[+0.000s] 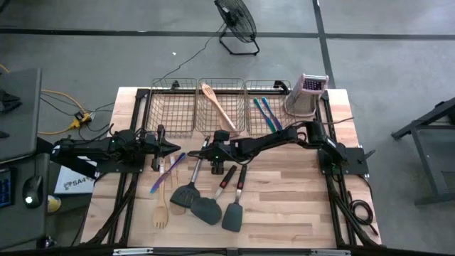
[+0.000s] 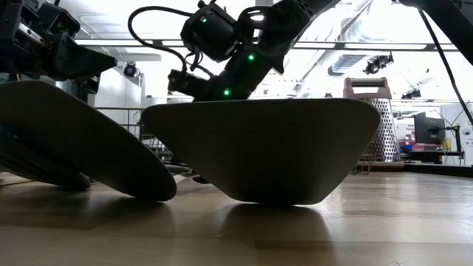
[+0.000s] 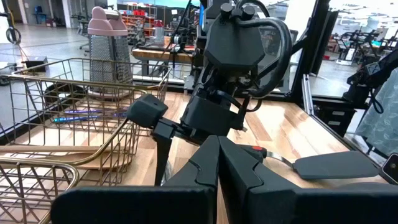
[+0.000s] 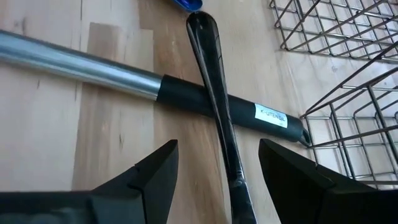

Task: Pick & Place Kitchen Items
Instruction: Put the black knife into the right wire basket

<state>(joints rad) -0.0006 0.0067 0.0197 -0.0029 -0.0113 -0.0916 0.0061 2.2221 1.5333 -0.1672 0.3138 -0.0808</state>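
While the 3 dark grey spatulas [image 1: 208,206] are seen low in the high view's centre, the right gripper [image 1: 211,151] is held above a black handle [image 4: 219,93] crossing a metal-shafted utensil [image 4: 124,78], jaws released. Mid-left, the left gripper [image 1: 173,147] is clenched, empty. A wooden spoon [image 1: 217,107] lies in the middle basket [image 1: 222,84].

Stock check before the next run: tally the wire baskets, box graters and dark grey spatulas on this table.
Gold wire mesh baskets: 3
Upright metal box grater with a pinkish top: 1
Dark grey flat-headed spatulas: 3
Total: 7
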